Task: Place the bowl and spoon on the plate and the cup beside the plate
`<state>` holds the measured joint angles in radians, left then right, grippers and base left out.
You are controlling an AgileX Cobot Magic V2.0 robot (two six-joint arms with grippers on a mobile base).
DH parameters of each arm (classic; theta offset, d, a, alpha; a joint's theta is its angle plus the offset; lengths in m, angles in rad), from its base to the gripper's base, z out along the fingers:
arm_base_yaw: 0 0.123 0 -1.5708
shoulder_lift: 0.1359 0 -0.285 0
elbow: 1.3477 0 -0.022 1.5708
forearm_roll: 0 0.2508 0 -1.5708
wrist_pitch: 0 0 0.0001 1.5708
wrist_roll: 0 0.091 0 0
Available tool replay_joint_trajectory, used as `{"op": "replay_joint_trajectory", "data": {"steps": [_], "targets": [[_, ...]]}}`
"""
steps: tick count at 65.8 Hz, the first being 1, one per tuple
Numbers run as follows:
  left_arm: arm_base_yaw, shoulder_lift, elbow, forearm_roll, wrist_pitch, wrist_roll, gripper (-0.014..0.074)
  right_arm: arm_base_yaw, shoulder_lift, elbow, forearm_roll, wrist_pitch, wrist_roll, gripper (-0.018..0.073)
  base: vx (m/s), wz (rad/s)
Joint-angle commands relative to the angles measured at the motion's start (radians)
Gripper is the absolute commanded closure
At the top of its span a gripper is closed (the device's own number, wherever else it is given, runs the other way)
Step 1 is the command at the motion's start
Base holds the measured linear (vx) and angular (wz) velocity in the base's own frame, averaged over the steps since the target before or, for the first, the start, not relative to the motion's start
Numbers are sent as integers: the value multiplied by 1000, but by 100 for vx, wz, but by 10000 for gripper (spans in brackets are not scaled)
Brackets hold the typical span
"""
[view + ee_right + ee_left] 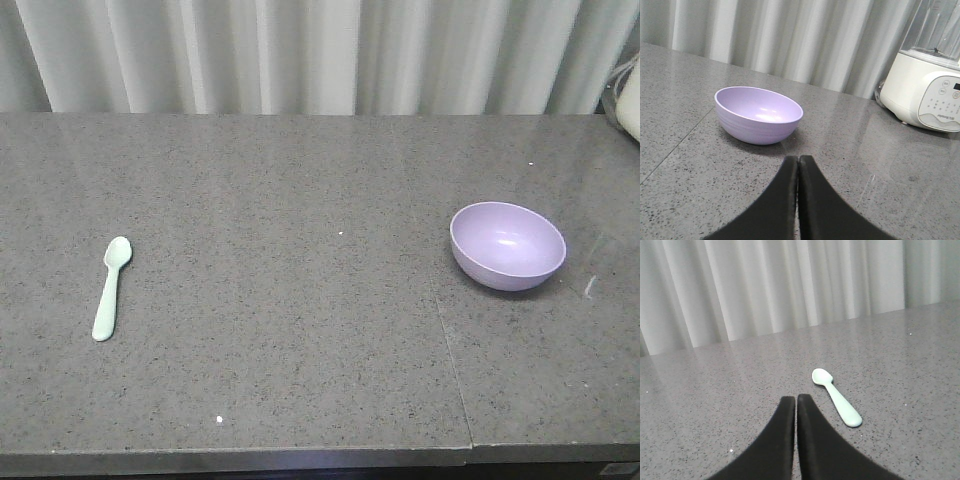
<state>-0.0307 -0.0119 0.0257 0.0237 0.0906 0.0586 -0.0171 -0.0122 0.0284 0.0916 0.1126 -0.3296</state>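
A lavender bowl [507,245] stands upright on the right of the grey counter, also seen in the right wrist view as the bowl [758,114]. A pale mint-green spoon [110,287] lies flat at the left, its scoop pointing away; the left wrist view shows the spoon [836,396] too. My left gripper [796,399] is shut and empty, just short of the spoon and to its left. My right gripper [798,159] is shut and empty, a little short of the bowl. Neither gripper appears in the front view. The plate and cup are out of view.
A white blender base [926,89] with a clear jug stands at the back right, its edge showing as the blender [626,100] in the front view. A seam [447,350] runs through the counter. Grey curtains [320,55] hang behind. The counter's front edge [300,462] is near.
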Motion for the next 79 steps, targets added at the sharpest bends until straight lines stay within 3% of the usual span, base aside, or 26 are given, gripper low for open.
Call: {"op": "replay_joint_trajectory", "data": {"steps": [1,79], "targets": [[-1,-16,23,-2,-69,-1,603,0,-5,0,-5,-69,-4,564,0,0],[-1,-16,23,-24,-84,-2,603,0,-5,-2,0,-91,-1,564,0,0]]}}
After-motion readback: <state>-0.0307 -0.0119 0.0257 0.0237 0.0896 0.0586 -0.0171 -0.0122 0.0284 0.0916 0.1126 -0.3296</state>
